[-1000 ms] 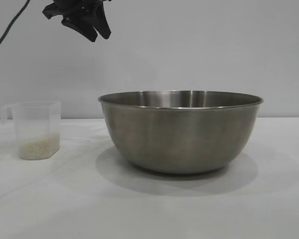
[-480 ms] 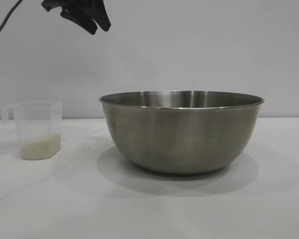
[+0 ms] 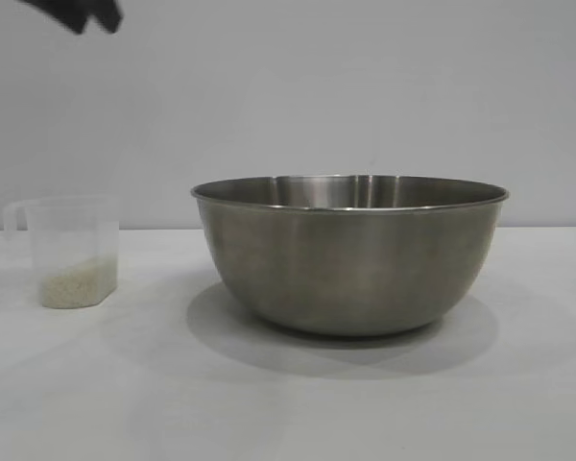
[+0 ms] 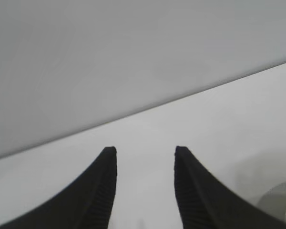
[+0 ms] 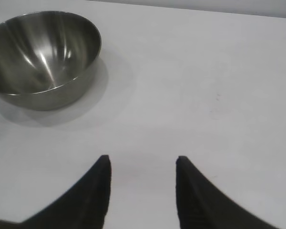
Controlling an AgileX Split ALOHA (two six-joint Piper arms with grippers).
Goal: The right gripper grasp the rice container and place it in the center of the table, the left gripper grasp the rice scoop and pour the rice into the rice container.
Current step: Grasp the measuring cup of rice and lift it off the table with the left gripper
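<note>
I have the rice container sitting mid-counter, the rice scoop upright well to its left with the rice in its bottom, and neither is held. My left hand is spread with nothing between its fingers, high above the scoop at the upper left corner of the exterior view, while my right hand hangs parted and empty, well apart from the bowl. My worry is the light scoop: a descent that lands off-centre could tip it and spill grains before any pour.
</note>
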